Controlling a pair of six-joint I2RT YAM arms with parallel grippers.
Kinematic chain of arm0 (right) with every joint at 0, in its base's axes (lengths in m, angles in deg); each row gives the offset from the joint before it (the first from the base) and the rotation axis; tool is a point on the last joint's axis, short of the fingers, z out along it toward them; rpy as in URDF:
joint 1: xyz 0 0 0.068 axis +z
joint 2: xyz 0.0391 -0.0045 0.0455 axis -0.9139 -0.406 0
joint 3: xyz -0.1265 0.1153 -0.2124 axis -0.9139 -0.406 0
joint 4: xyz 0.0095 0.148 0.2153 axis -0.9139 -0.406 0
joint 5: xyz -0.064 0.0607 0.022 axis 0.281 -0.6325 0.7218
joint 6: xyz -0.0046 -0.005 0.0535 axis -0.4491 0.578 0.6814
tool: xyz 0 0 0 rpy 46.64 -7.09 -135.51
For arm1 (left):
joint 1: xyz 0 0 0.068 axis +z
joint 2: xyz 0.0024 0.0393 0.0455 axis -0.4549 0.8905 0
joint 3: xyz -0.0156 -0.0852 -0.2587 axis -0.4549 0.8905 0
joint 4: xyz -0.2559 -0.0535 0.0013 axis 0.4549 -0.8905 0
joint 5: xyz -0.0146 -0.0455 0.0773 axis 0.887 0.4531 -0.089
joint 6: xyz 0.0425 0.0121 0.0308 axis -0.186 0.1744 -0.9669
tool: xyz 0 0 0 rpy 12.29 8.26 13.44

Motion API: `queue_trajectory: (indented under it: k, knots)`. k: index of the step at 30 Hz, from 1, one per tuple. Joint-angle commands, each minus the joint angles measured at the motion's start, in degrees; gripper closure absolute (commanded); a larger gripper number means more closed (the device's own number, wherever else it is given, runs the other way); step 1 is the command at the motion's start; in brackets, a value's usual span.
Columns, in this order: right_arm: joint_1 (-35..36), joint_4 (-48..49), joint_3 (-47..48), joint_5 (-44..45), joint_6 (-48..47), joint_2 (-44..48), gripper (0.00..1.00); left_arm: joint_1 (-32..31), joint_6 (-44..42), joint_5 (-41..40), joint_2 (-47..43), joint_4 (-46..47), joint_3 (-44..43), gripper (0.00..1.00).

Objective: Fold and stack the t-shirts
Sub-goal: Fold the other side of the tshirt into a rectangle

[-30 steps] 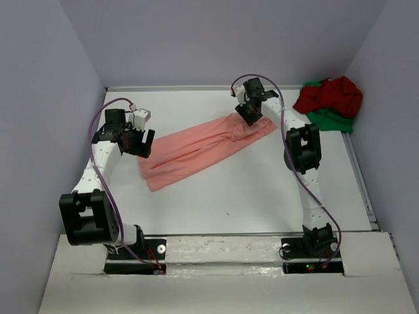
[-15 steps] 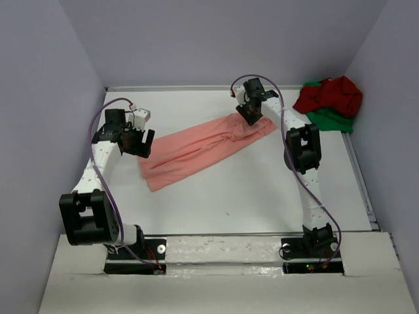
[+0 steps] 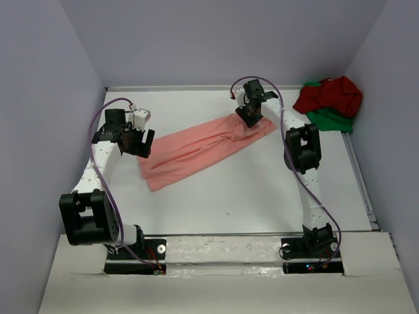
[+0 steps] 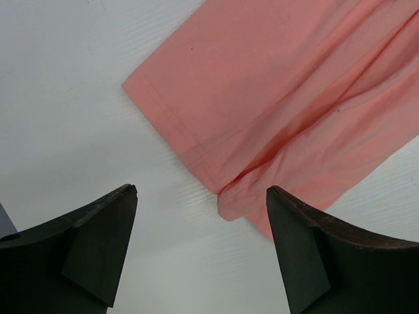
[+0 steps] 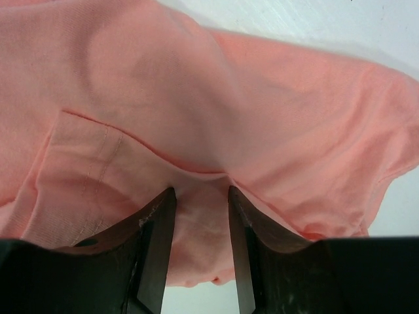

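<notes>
Pink shirt (image 3: 203, 145): spread diagonally across the tabletop (image 3: 262, 196)
Left gripper (image 4: 201, 196): jaws wide open above its hem corner
Right gripper (image 5: 200, 196): jaws closing over a far-end fold
Risk: thin pinch may slip, bunching the cloth

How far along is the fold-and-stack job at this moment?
Done: little. The salmon-pink shirt lies stretched diagonally, not neatly folded. In hand: the right gripper sits on its far end, jaws narrow around a cloth ridge; the left gripper hangs open over its left hem. Left: the dark red shirt and green shirt lie crumpled together in the far right corner; no stack exists.
</notes>
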Motion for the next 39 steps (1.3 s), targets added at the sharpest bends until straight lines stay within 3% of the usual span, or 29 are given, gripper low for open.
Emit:
queue_trajectory:
  k: [1, 9, 15, 16, 39]
  knots:
    - [-0.90, -1.37, -0.19, -1.15, -0.76, -0.22, 0.57, -0.06, -0.16, 0.04, -0.63, -0.56, -0.89, 0.11]
    - [-0.90, -3.04, 1.04, -3.61, -1.12, -1.28, 0.71, -0.06, -0.16, 0.04, -0.80, -0.56, -0.80, 0.10]
    - [-0.90, -4.09, 1.74, -3.96, -1.56, -1.98, 0.92, -0.06, -0.25, 0.04, -1.07, -0.38, -0.53, 0.10]
    - [-0.90, -4.27, 1.83, -3.87, -1.47, -1.98, 1.00, -0.06, -0.16, 0.13, -1.06, -0.38, -0.53, 0.11]
    - [-0.90, -1.55, 2.01, 4.91, -1.82, 8.13, 1.00, -0.15, -0.07, 0.66, -2.82, -0.73, -0.97, 0.11]
